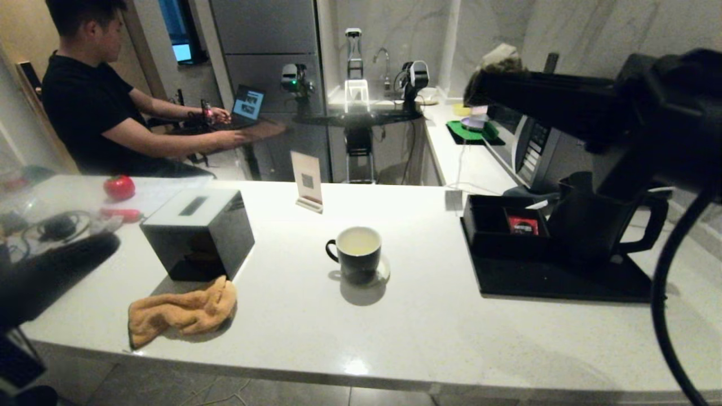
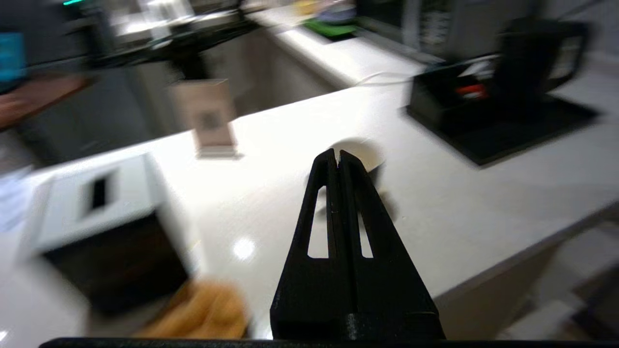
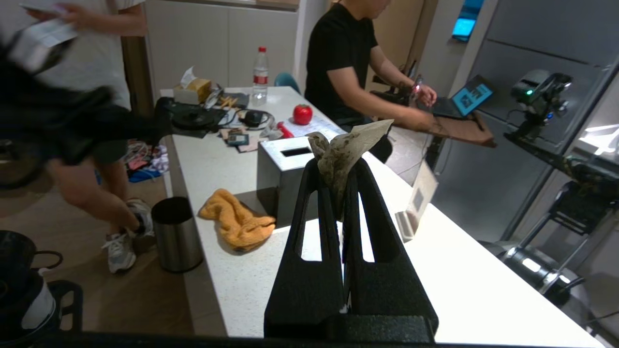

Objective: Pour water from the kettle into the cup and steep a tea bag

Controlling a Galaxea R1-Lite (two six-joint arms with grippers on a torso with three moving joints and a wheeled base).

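Observation:
The cup (image 1: 354, 251), black outside and white inside, stands mid-counter on a small coaster, with pale yellowish water (image 1: 359, 241) in it. On the black tray (image 1: 564, 279) at the right stands the tall black kettle (image 1: 592, 220), upright, its handle to the right. My right gripper (image 1: 478, 85) (image 3: 337, 164) hangs high above the tray's far side, shut on a crumpled, speckled tea bag (image 3: 344, 145) (image 1: 498, 56). The left gripper (image 2: 338, 153) (image 1: 107, 243) is shut and empty, well above the counter's left; the cup (image 2: 362, 149) shows blurred behind its tips.
Left of the cup are a grey tissue box (image 1: 197, 231) and an orange cloth (image 1: 183, 311). A sign card (image 1: 307, 181) stands behind the cup. A red sachet (image 1: 523, 224) lies in the tray's compartment. A seated person (image 1: 96, 96) works beyond the counter.

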